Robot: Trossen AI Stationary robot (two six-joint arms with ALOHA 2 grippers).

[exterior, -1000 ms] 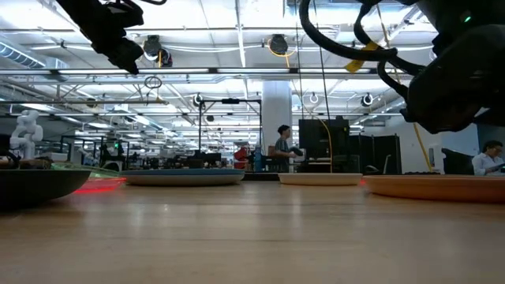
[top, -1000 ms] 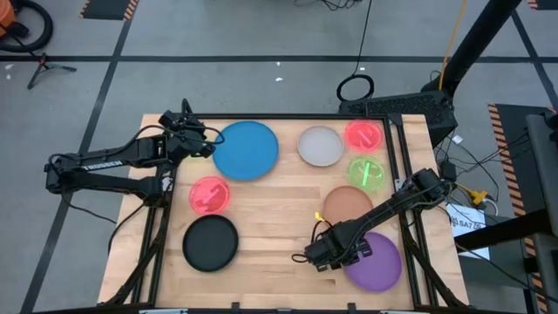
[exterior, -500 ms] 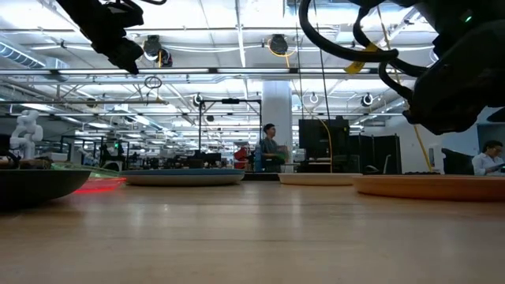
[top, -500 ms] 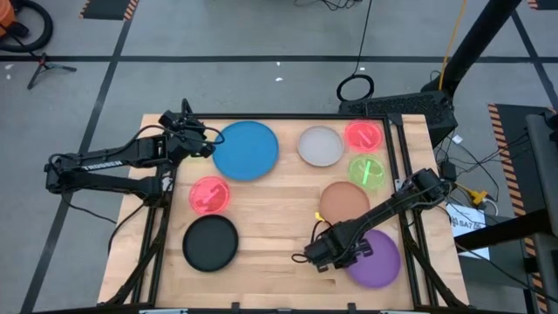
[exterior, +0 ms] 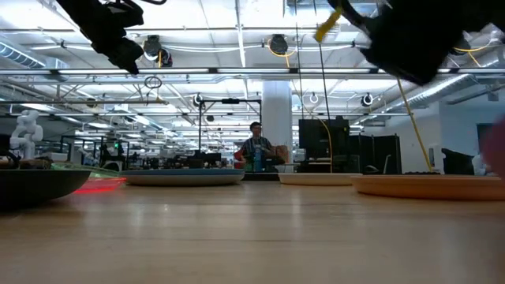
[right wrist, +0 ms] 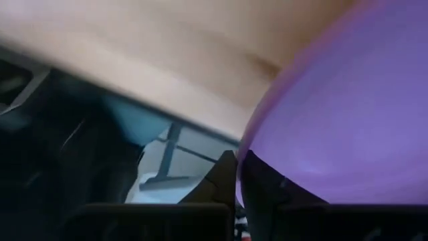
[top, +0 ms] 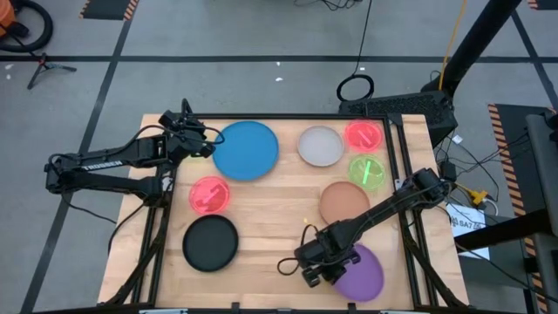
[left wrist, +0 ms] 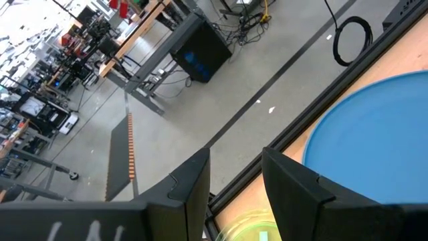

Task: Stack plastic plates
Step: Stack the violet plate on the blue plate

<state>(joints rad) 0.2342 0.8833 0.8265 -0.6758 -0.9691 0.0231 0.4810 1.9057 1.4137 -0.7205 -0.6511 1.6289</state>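
Fingers (right wrist: 235, 175) of the right arm clamped on the purple plate's (top: 362, 272) rim (plate tilted), left fingers (left wrist: 294, 187) apart by the blue plate (top: 246, 150)

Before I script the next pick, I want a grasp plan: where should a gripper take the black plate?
Probably by the rim: the black plate lies flat with a raised edge. Its side toward the table's middle is bare wood, so come from there. The pink plate sits close beyond it.
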